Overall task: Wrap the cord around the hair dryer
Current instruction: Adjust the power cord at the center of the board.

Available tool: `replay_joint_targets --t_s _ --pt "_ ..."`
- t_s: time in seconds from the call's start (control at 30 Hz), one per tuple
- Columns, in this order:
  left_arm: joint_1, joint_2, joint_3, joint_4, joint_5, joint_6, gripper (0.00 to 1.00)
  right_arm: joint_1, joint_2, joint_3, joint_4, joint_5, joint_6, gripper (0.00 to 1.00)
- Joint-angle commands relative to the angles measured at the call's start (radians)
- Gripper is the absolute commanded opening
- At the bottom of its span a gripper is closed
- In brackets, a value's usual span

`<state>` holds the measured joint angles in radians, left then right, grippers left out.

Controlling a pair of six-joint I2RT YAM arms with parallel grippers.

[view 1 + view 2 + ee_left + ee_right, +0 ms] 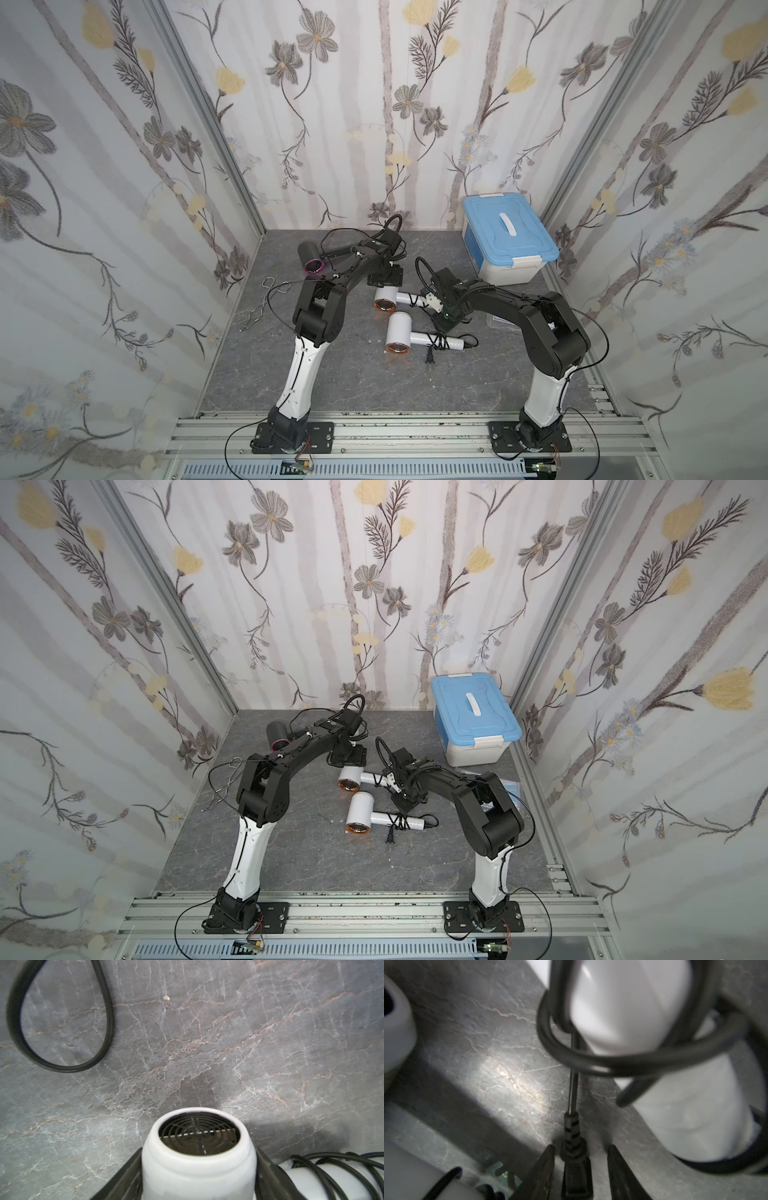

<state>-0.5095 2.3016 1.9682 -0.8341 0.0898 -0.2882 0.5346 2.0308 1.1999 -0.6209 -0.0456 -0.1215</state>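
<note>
Left gripper (199, 1151): clamps dryer (198, 1167) head.
Right gripper (581, 1147): spread astride plug (576, 1167), no pinch.
Lie: plug lengthwise between jaws, cord (573, 1088) running ahead to handle (633, 1012).

Both top views look down from high above the front rail (415, 432), facing twelve o'clock toward the back wall (395, 124), holding the marble tabletop (353, 374) and the blue-lidded box (509, 232) at two o'clock. The left wrist camera sits close on the far white hair dryer (198, 1167), facing its grille (199, 1134); both top views share that dryer. The right wrist camera looks closely at a black plug (576, 1167).
</note>
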Motion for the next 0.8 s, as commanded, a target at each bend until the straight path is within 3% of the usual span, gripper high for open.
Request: replay_joint_targets --t_s 0.0,0.07,0.27,0.47,0.77 --pt "0.000 0.002 0.002 -0.037 -0.001 0.011 0.64 0.000 -0.016 -0.002 0.027 -0.007 -0.006 0.31" --pt "0.000 0.002 0.002 -0.040 -0.002 0.010 0.64 0.000 -0.035 -0.002 0.025 0.001 -0.005 0.21" --pt "0.000 0.004 0.002 -0.042 -0.002 0.011 0.64 0.001 -0.095 0.040 -0.012 0.048 -0.030 0.13" --pt "-0.001 0.005 0.000 -0.042 0.005 0.014 0.64 0.005 -0.117 0.116 -0.020 0.111 -0.132 0.10" --pt "-0.009 0.020 -0.002 -0.062 0.027 0.066 0.63 0.005 -0.031 0.225 0.061 0.190 -0.358 0.05"
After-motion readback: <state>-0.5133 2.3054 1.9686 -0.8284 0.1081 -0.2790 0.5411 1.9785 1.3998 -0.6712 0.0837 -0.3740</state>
